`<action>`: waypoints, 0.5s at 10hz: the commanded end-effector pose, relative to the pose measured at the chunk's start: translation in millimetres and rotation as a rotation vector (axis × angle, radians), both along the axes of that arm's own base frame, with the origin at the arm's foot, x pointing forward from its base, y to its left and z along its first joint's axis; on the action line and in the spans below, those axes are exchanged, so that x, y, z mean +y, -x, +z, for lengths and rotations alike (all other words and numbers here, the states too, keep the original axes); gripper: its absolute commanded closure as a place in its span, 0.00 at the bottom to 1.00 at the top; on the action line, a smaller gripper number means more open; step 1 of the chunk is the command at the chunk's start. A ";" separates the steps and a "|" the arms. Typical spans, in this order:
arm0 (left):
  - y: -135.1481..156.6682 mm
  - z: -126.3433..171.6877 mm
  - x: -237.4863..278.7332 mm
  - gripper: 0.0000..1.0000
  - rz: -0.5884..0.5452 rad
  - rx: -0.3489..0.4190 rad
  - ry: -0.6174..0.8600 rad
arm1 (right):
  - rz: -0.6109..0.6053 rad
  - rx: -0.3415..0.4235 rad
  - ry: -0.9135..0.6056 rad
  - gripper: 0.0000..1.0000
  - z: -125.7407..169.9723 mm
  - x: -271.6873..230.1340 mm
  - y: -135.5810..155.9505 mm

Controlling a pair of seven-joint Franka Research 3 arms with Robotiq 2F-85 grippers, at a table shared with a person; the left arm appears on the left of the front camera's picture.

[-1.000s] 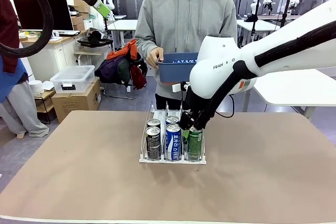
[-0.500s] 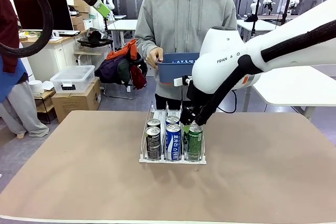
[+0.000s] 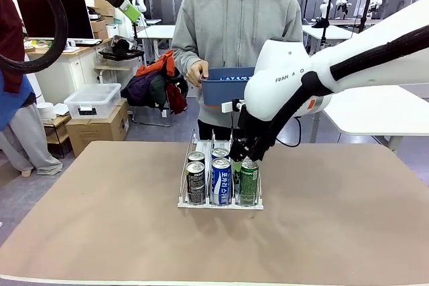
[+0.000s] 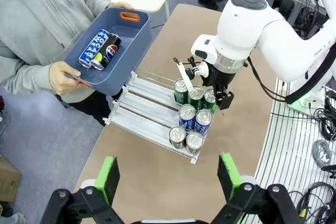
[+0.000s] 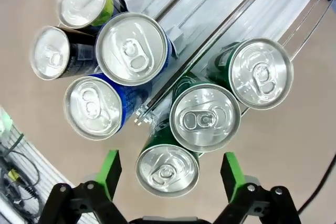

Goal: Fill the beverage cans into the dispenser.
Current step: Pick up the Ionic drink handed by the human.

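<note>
On your brown table [image 3: 335, 226] the person at the far side holds a blue bin [image 3: 224, 90] in both hands, one hand [image 4: 64, 76] gripping its near rim in the left wrist view, with a blue-and-white can [image 4: 94, 48] and a black can [image 4: 107, 51] lying inside it. In front of the person sits the dispenser [image 3: 219, 205], a clear three-lane rack with its far half bare. Its near end holds seven upright cans: two black cans [image 3: 196, 183] in the robot's left lane, two blue-and-white cans [image 3: 221, 181] in the middle lane and three green cans [image 3: 249, 182] in the right lane. Your right gripper [image 3: 242, 154] hangs just over the green lane. In its own wrist view the right gripper [image 5: 170, 158] is spread wide and empty, its green pads [image 5: 111, 167] standing either side of the nearest green can [image 5: 167, 170] with gaps showing, so it grips nothing. Your left gripper [image 4: 169, 174] is parked high above the table, spread just as wide and also empty, looking down on the rack. Compared with a second ago, your right wrist has risen: the fingers then reached down around the top of the front green can and now clear it. The cans, the bin and your left arm have not shifted.
</note>
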State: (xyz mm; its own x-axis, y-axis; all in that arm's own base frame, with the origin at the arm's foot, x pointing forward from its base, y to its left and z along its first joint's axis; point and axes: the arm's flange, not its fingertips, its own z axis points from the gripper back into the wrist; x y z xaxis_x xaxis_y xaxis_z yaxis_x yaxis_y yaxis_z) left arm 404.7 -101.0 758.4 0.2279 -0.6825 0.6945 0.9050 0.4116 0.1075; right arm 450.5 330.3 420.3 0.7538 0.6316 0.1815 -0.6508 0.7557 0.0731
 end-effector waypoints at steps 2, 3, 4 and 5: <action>1.9 -1.4 0.8 0.00 -0.007 0.016 0.019 | -0.002 -0.065 -0.114 0.00 59.7 -44.3 -6.1; 1.9 -1.4 0.8 0.00 -0.007 0.016 0.019 | 0.008 -0.067 -0.172 0.00 83.8 -61.9 -6.3; 1.9 -1.4 0.8 0.00 -0.007 0.016 0.019 | 0.069 -0.080 -0.174 0.00 110.0 -89.8 -16.2; 1.9 -1.4 0.8 0.00 -0.007 0.016 0.019 | 0.099 -0.092 -0.199 0.00 131.4 -105.4 -19.7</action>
State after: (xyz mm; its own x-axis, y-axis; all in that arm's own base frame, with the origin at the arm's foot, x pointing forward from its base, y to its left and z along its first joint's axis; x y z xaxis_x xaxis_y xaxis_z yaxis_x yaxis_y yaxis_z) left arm 404.7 -100.7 758.5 0.2282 -0.6822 0.6946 0.9049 0.4120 0.1073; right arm 467.0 241.5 545.6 0.6954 0.6132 0.3747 -0.6923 0.7115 0.1203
